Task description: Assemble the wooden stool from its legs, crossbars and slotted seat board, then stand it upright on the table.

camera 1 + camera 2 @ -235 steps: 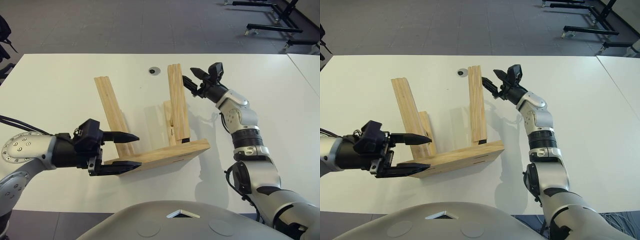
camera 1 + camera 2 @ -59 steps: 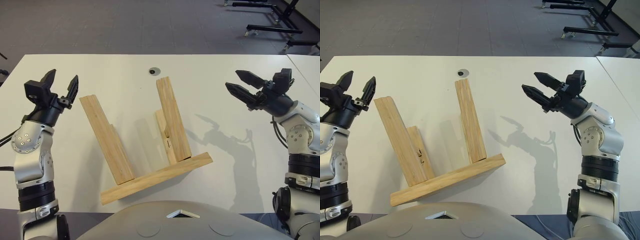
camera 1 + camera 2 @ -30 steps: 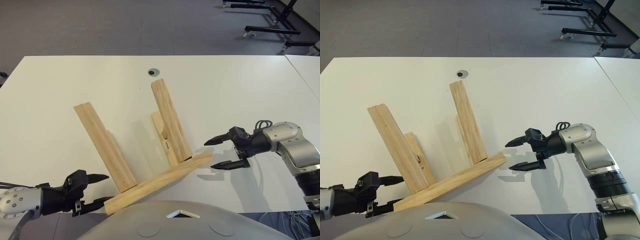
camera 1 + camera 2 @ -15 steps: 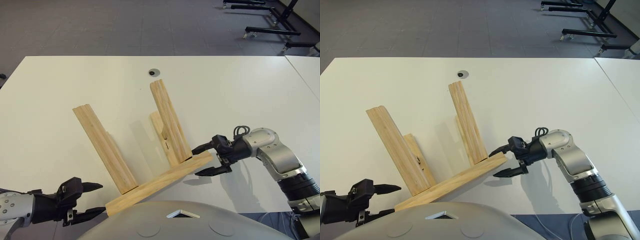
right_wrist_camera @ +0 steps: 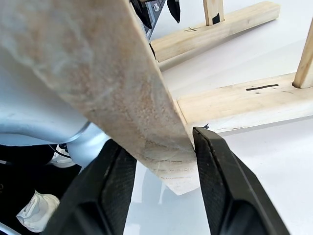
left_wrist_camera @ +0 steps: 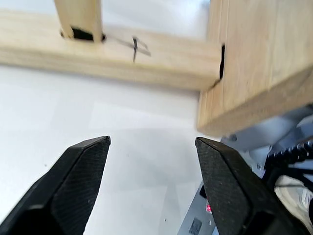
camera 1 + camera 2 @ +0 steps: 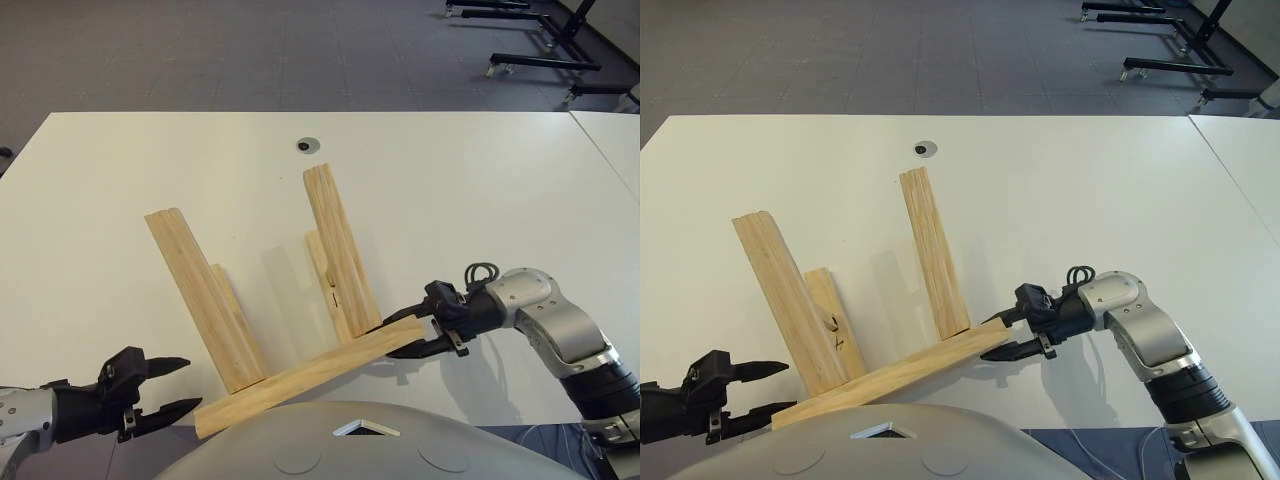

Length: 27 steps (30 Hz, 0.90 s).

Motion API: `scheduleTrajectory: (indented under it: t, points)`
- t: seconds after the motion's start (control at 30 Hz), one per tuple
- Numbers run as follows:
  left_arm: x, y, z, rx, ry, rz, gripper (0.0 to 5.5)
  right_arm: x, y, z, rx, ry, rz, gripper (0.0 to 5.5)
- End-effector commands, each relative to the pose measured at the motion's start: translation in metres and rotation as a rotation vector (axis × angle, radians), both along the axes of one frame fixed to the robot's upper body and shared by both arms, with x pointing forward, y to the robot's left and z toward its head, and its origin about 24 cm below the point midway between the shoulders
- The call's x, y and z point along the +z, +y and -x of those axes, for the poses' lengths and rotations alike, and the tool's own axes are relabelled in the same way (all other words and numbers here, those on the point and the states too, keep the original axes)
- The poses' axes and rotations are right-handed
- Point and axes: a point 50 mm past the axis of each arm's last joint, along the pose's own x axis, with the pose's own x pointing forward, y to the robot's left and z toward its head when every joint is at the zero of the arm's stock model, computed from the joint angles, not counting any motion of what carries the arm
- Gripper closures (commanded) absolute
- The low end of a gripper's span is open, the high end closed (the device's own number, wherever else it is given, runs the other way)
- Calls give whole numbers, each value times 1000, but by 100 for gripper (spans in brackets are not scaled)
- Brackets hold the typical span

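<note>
On the white counter (image 7: 480,170): your stool (image 7: 330,300), apparently assembled, legs (image 7: 200,290) socketed into the seat board (image 7: 300,375), lies on its side at the near edge, right claw (image 7: 400,335) pinching the board's right end, left claw (image 7: 188,384) spread just beside its left end; you have only the uprighting left.

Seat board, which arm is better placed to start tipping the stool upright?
Probably right: the right gripper clamps one end of the seat board, a finger on each face; the left gripper hangs open, just short of the other end.
</note>
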Motion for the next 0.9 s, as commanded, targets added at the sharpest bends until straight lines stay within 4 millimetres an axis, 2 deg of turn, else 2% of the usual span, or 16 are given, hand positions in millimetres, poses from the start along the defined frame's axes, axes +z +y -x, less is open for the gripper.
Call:
scheduleTrajectory:
  t: [0.03, 0.33, 0.53, 0.63, 0.77, 0.87, 0.9]
  points:
    - [2, 1, 7, 31, -18, 3, 231, 8, -2, 1, -25, 41, -42, 376]
    - [1, -4, 20, -75, -28, -146, 231, 4, -8, -11, -85, 28, 10, 377]
    - [-1, -23, -11, -125, -297, -212, 231, 5, -4, -19, -62, 33, 9, 377]
    - [-6, -33, -17, -135, -363, -203, 231, 7, -1, -21, -53, 35, 4, 378]
    - [-9, -44, -3, -149, -301, -150, 231, 8, 1, -24, -54, 38, -1, 378]
    - [-6, -35, 7, -140, -248, -177, 231, 8, 0, -25, -87, 42, 0, 378]
    - [-4, -33, 7, -130, -253, -183, 211, 7, 0, -25, -99, 43, -2, 378]
